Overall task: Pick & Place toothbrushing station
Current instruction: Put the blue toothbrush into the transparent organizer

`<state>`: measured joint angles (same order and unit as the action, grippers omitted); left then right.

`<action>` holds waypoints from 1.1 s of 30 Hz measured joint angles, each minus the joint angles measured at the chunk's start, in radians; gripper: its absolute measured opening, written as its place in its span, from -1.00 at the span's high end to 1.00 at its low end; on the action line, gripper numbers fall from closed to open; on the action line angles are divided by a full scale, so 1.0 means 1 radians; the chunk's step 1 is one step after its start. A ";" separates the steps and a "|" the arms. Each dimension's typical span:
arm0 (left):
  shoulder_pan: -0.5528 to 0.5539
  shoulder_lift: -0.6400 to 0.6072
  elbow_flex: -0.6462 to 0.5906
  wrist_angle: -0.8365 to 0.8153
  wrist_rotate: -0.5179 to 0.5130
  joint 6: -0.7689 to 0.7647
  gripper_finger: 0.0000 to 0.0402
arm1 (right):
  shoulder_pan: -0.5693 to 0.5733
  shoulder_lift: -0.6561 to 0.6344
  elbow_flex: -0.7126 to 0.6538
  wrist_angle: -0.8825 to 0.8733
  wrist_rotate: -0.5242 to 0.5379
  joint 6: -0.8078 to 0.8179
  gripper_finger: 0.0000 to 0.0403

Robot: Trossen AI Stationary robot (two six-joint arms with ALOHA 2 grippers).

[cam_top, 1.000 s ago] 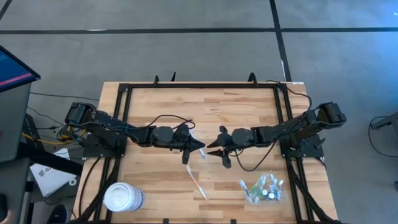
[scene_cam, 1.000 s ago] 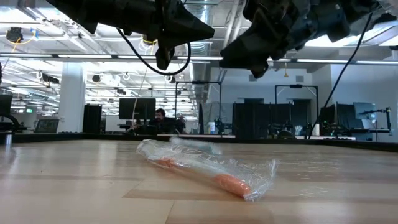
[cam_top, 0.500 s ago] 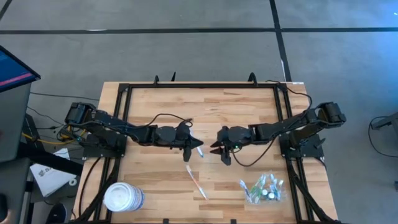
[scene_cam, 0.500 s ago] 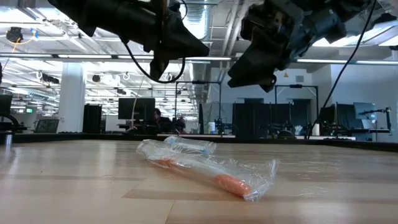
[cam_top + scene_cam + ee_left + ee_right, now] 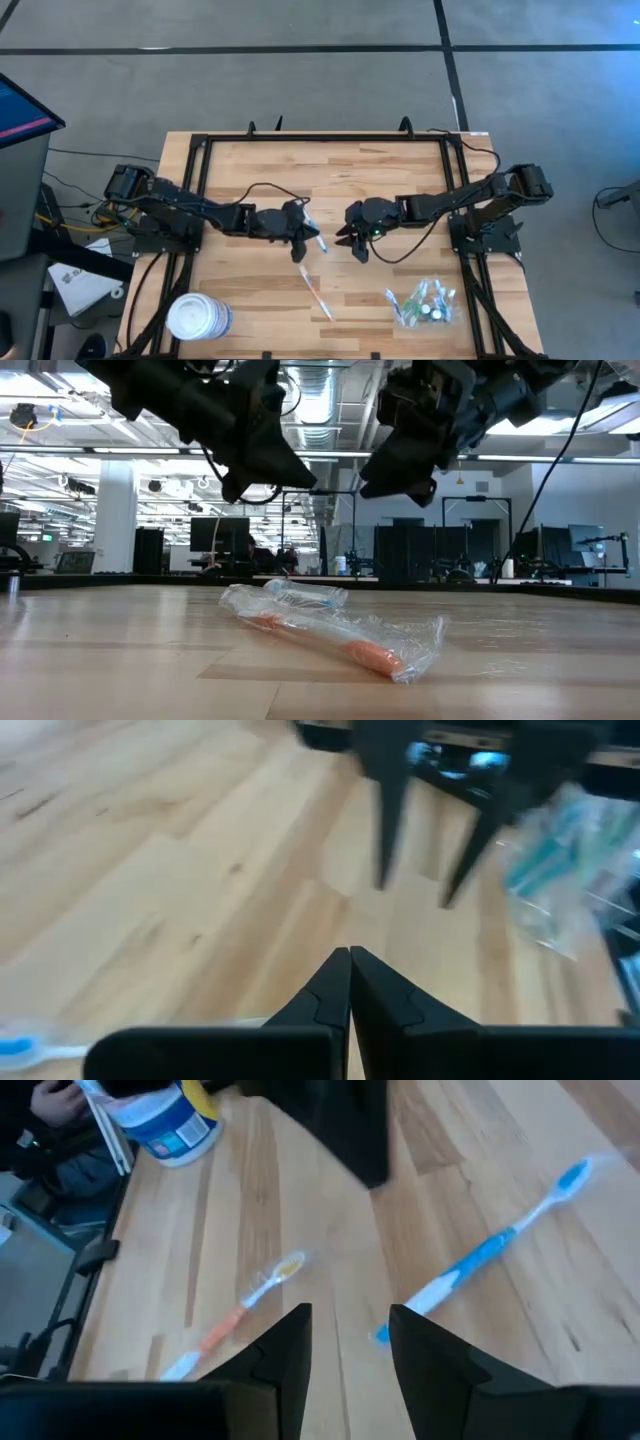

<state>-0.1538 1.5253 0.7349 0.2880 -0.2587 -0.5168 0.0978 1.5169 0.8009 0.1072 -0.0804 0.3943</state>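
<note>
Toothbrushing station (image 5: pixel 422 303) near table's front right; left claw (image 5: pixel 300 250) closed, empty; right claw (image 5: pixel 357 247) open.

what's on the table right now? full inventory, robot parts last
blue toothbrush: 1, blue and white, mid-table between the two arms, in clear wrap
orange toothbrush: 1, orange and white, in a clear wrapper, nearer the front edge
white tub: 1, white with blue label, front left corner
clear packet: 1 pile, see-through with green and white contents, front right
table: 1, light wood with black frame
left tool: 1, dark, shut, empty, above mid-table beside the blue toothbrush
right tool: 1, dark, open, empty, above mid-table opposite the left tool
</note>
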 joint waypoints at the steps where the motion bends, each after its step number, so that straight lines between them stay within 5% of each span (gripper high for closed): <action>1: 0.005 0.000 0.000 -0.007 -0.007 -0.011 1.00 | 0.000 0.000 0.000 0.002 -0.001 0.000 0.37; 21: -0.105 -0.011 0.000 0.016 0.055 -0.023 1.00 | -0.078 0.321 0.253 -0.133 -0.083 0.024 0.37; 33: -0.232 -0.161 -0.002 0.018 -0.059 0.092 1.00 | -0.117 0.448 0.360 -0.205 -0.091 0.037 0.37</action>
<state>-0.3853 1.3647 0.7334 0.3061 -0.3174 -0.4244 -0.0196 1.9646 1.1609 -0.0979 -0.1711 0.4309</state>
